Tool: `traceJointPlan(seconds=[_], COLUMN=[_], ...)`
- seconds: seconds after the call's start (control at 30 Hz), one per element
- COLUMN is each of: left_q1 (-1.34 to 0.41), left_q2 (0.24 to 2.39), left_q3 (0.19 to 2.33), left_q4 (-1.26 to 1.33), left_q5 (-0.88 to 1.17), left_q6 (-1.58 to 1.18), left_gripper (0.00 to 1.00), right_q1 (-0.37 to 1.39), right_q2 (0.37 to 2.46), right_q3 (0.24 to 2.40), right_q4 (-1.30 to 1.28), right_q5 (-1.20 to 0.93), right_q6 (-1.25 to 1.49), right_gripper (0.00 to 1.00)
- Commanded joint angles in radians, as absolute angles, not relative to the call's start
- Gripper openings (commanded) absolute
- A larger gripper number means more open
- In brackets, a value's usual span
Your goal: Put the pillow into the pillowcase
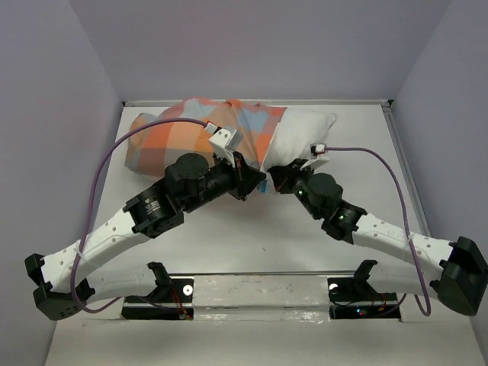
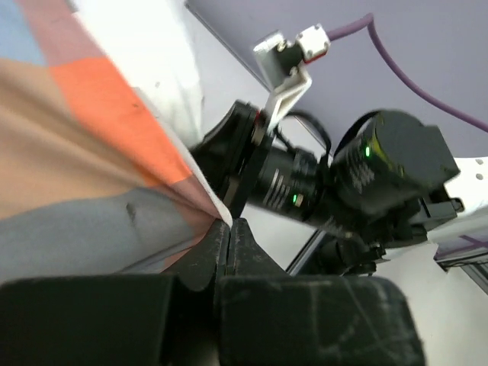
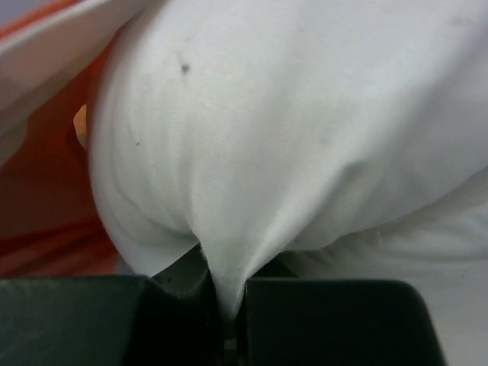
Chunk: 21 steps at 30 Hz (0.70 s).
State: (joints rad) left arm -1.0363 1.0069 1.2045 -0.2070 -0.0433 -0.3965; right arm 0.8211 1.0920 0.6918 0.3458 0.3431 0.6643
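The plump white fabric pillow (image 1: pixel 303 136) is held up over the far side of the worktop (image 1: pixel 252 236), seemingly mostly inside the thin orange, blue and grey-tan checked pillowcase (image 1: pixel 187 133), its right end bare outside the opening. The left hand (image 2: pixel 229 232) is clamped on the case's edge, the right hand (image 3: pixel 226 305) pinches a pillow fold; covering that end looks left to do.

I'm seeing my left arm (image 1: pixel 99 242) and right arm (image 1: pixel 385 231) wearing white shells (image 1: pixel 122 226), black joints (image 1: pixel 188 171) and purple cables (image 1: pixel 103 164), green lights (image 2: pixel 368 151) glowing on the right arm.
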Motion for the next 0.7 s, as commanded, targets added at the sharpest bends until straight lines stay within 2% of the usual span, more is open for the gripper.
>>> traceJointPlan(seconds=[0.0,0.2,0.23,0.33,0.4,0.47,0.53,0.57,0.63,0.67], left_q1=[-1.068,-1.069,-1.069,-1.069,-1.069,-1.063,-1.022,-1.003,-0.963,-0.959], left_q2=[1.011,0.934,0.937,1.016,1.095,1.218,1.345,1.383,1.536,1.587], left_q3=[1.371,1.526,1.569,1.669,1.733,1.787,1.798,1.795,1.825,1.848], left_q4=[-0.046,-0.152,-0.170,-0.242,-0.329,-0.360,-0.365,-0.342,-0.345,-0.350], left_q5=[0.082,-0.240,-0.268,-0.314,-0.346,-0.348,-0.240,-0.138,-0.092,-0.103], left_q6=[-0.436,-0.362,-0.353,-0.308,-0.285,-0.253,-0.245,-0.244,-0.223,-0.207], left_gripper=[0.00,0.00,0.00,0.00,0.00,0.00,0.00,0.00,0.00,0.05], right_q1=[1.116,1.285,1.305,1.319,1.319,1.319,1.319,1.319,1.302,1.292], right_q2=[1.216,1.079,1.074,1.088,1.092,1.088,1.056,1.043,1.014,1.003], right_q3=[0.768,0.905,0.996,1.125,1.138,1.115,1.053,1.030,0.974,0.974], right_q4=[0.361,0.146,0.042,-0.103,-0.106,-0.094,-0.081,-0.074,-0.052,-0.049], right_q5=[0.439,0.275,0.252,-0.045,-0.132,-0.137,-0.037,-0.029,-0.041,-0.041], right_q6=[0.580,0.540,0.526,0.550,0.577,0.619,0.668,0.686,0.741,0.759], right_gripper=[0.00,0.00,0.00,0.00,0.00,0.00,0.00,0.00,0.00,0.00])
